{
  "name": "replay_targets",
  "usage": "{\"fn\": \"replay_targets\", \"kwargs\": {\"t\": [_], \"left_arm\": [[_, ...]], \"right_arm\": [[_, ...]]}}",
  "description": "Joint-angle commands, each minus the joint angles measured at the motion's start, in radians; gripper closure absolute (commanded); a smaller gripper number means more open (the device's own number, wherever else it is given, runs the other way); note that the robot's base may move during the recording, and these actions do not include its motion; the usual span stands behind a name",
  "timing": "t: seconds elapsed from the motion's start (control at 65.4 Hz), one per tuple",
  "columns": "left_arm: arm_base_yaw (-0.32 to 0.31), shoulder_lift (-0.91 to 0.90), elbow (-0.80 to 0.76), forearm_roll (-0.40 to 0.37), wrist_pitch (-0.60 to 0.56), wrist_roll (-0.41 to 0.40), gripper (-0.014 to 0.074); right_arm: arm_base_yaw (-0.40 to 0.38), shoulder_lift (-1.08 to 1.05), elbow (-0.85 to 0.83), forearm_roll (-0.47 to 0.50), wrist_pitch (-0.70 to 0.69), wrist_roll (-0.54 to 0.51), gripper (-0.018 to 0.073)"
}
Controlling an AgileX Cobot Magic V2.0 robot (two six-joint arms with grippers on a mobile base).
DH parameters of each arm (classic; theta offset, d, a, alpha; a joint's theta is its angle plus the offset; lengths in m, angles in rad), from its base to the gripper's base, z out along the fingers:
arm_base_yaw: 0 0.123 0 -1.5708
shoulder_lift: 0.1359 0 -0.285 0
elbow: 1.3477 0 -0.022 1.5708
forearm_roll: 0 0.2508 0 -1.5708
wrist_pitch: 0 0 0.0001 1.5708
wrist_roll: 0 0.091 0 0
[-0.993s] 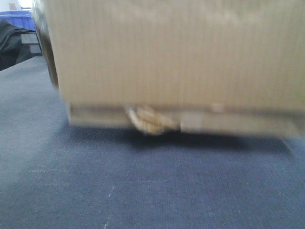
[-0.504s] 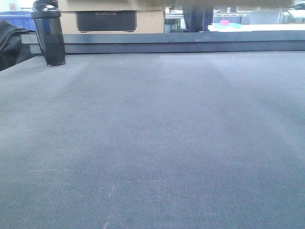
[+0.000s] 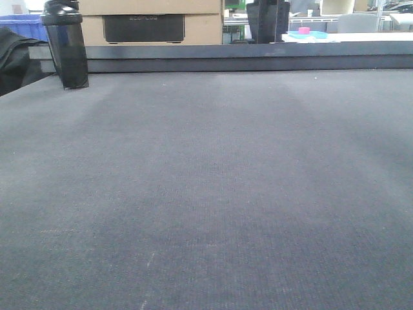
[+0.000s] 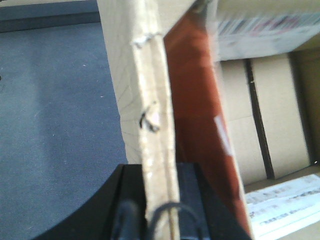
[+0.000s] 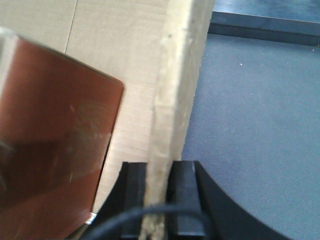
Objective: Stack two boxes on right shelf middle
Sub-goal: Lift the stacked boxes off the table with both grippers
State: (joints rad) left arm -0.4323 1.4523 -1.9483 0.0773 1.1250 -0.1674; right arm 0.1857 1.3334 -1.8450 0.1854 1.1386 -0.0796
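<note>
A brown cardboard box is held between my two grippers and does not show in the front view. In the left wrist view my left gripper [image 4: 159, 172] is shut on the box's upright wall [image 4: 150, 75], which has torn tape along its edge. In the right wrist view my right gripper [image 5: 160, 167] is shut on the opposite wall [image 5: 175, 75]. A glossy red-brown flat thing [image 4: 195, 100] lies inside the box and also shows in the right wrist view [image 5: 50, 125]. The steel shelf is out of view.
The grey felt table [image 3: 206, 194] fills the front view, with a raised dark rim [image 3: 258, 61] at the back. A black shaker bottle [image 3: 64, 45] stands at its back left. Behind it are a cardboard box with a black panel [image 3: 151, 22] and a blue bin [image 3: 22, 26]. More cartons [image 4: 270, 115] lie beyond the held box.
The box that filled the front view one second ago has gone up out of that view, uncovering the table, the bottle and the back rim.
</note>
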Motion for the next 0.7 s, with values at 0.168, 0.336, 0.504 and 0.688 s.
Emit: {"fn": "replay_targets", "kwargs": {"t": [0.168, 0.336, 0.504, 0.688], "left_arm": [[0.002, -0.015, -0.011, -0.002, -0.077, 0.000, 0.0708], [0.002, -0.015, -0.011, -0.002, -0.077, 0.000, 0.0708], [0.002, -0.015, -0.011, -0.002, -0.077, 0.000, 0.0708], [0.002, -0.015, -0.011, -0.002, -0.077, 0.000, 0.0708]], "right_arm": [[-0.002, -0.012, -0.013, -0.002, -0.070, -0.015, 0.0711], [-0.002, -0.012, -0.013, -0.002, -0.070, -0.015, 0.0711], [-0.002, -0.012, -0.013, -0.002, -0.070, -0.015, 0.0711], [-0.002, -0.012, -0.013, -0.002, -0.070, -0.015, 0.0711]]}}
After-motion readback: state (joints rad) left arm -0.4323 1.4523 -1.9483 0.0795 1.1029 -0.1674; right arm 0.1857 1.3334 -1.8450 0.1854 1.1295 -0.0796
